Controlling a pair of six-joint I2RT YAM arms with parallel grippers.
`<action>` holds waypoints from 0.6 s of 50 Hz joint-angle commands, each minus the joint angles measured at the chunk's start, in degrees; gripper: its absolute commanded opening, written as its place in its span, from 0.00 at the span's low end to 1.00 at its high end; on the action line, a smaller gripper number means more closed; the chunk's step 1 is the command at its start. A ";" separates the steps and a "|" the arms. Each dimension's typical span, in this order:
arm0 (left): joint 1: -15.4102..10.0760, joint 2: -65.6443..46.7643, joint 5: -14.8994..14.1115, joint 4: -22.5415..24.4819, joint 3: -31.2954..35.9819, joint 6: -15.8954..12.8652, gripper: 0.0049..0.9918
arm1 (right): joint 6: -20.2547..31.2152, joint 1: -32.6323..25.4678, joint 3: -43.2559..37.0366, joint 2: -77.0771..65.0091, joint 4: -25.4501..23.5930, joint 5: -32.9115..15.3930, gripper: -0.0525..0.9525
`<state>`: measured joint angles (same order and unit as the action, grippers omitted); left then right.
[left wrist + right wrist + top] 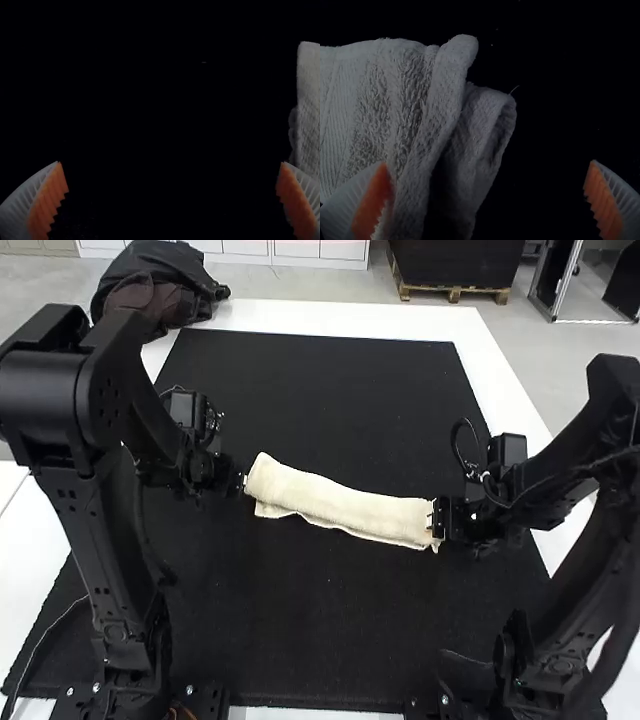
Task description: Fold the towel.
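Left gripper (243, 481): released, its fingers spread well apart. The towel (335, 504) begins just beside it, the left end close to the fingertips; contact there cannot be determined. From that end the towel extends to the right across the black mat (325, 625), slanting slightly toward the arms' bases, and finishes at the right gripper (434, 521). The right gripper is likewise released, fingers wide apart, with the towel's right end at its fingertips. The towel thus occupies the space between the two grippers.

Condition of towel: cream, folded into a long narrow strip, layers stacked. The near edge is uneven, a lower layer projecting slightly beyond the upper one. The left end is somewhat wider and rises to a blunt corner; the right end has a small corner sticking out.

By view: the high view gives the strip's full length and both ends. The left wrist view gives a pale edge of the towel beside one finger of the left gripper (171, 163), with dark surface between the orange pads (47, 202). At the right gripper (489, 162), the wrist view details looped pile, a ribbed band, rounded overlapping folds and a loose thread (514, 89). Part of the towel lies between those fingers and part extends beyond one of them.
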<state>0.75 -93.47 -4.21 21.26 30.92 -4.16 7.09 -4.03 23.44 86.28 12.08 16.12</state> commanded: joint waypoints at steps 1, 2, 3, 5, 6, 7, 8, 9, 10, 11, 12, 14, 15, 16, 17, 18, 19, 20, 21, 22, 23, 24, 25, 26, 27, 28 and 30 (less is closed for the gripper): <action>0.30 2.59 0.69 0.72 -0.33 1.26 0.98 | 0.20 0.17 0.90 1.17 1.20 0.49 0.94; 0.30 2.77 0.69 0.72 -0.24 1.44 0.98 | 0.20 0.17 0.90 1.43 1.28 0.49 0.94; 0.30 3.12 0.60 0.72 -0.24 2.23 0.98 | 0.20 0.17 0.99 1.61 1.46 0.49 0.94; 0.39 3.56 0.52 0.89 -0.15 2.93 0.98 | 0.20 0.17 1.08 1.96 1.63 0.58 0.94; 0.39 3.91 0.52 1.16 -0.15 3.28 0.98 | 0.20 0.17 1.17 2.23 1.72 0.58 0.94; 0.48 4.35 0.52 1.51 -0.15 4.08 0.98 | 0.20 0.17 1.26 2.40 1.81 0.58 0.94; 0.56 4.70 0.52 1.68 -0.15 4.43 0.98 | 0.20 0.25 1.34 2.58 1.90 0.58 0.94; 0.56 5.14 0.52 1.77 -0.15 4.52 0.98 | 0.11 0.34 1.34 2.75 1.99 0.58 0.94; 0.65 5.58 0.52 1.86 -0.15 4.78 0.98 | 0.11 0.43 1.43 2.93 1.99 0.49 0.94; 0.83 6.11 0.52 2.21 0.02 4.95 0.98 | 0.03 0.69 1.52 3.10 2.07 0.58 0.94; 0.92 6.55 0.52 2.39 -0.15 5.22 0.98 | 0.03 0.78 1.52 3.19 2.25 0.49 0.94; 1.18 7.25 0.52 2.74 0.02 5.57 0.98 | -0.06 1.04 1.61 3.46 2.43 0.49 0.94; 1.44 7.60 0.52 2.74 -0.15 5.66 0.98 | -0.15 1.13 1.61 3.63 2.51 0.49 0.94; 1.62 7.87 0.52 2.83 0.02 5.66 0.98 | -0.24 1.31 1.70 3.63 2.60 0.49 0.94; 1.79 8.13 0.52 2.83 -0.15 5.66 0.98 | -0.41 1.48 1.70 3.63 2.60 0.49 0.94; 2.06 8.48 0.52 2.83 -0.15 5.66 0.98 | -0.59 1.66 1.87 3.63 2.51 0.49 0.94; 2.23 8.66 0.52 2.74 -0.24 5.66 0.98 | -0.59 1.84 1.96 3.63 2.60 0.49 0.94; 2.41 8.83 0.52 2.74 -0.24 5.66 0.98 | -0.68 2.01 2.05 3.63 2.51 0.49 0.94; 2.59 8.92 0.52 2.74 -0.33 5.57 0.98 | -0.76 2.19 2.13 3.63 2.51 0.49 0.94; 2.85 9.01 0.52 2.56 -0.33 5.57 0.98 | -1.03 2.45 2.31 3.63 2.51 0.49 0.94; 2.94 9.01 0.52 2.30 -0.33 5.57 0.98 | -1.20 2.63 2.57 3.63 2.43 0.40 0.94; 3.20 9.01 0.52 2.12 -0.33 5.57 0.98 | -1.47 2.80 2.84 3.54 2.25 0.32 0.94; 3.29 9.01 0.52 1.86 -0.33 5.48 0.98 | -1.56 2.98 3.10 3.46 1.72 0.32 0.94; 3.46 9.01 0.52 1.60 -0.33 5.39 0.98 | -1.56 3.07 3.45 3.28 0.84 0.23 0.94; 3.64 9.10 0.52 1.33 -0.33 5.39 0.98 | -1.56 3.15 3.89 3.10 -0.30 0.32 0.94; 3.73 9.01 0.52 1.16 -0.33 5.31 0.98 | -1.47 3.07 4.16 2.84 -1.09 0.32 0.94; 4.08 9.10 0.43 0.98 -0.42 5.31 0.98 | -1.38 2.98 4.86 1.61 -3.02 0.32 0.94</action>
<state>3.92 -85.43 -4.05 22.20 30.92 0.54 6.13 -2.66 25.28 87.70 10.76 14.26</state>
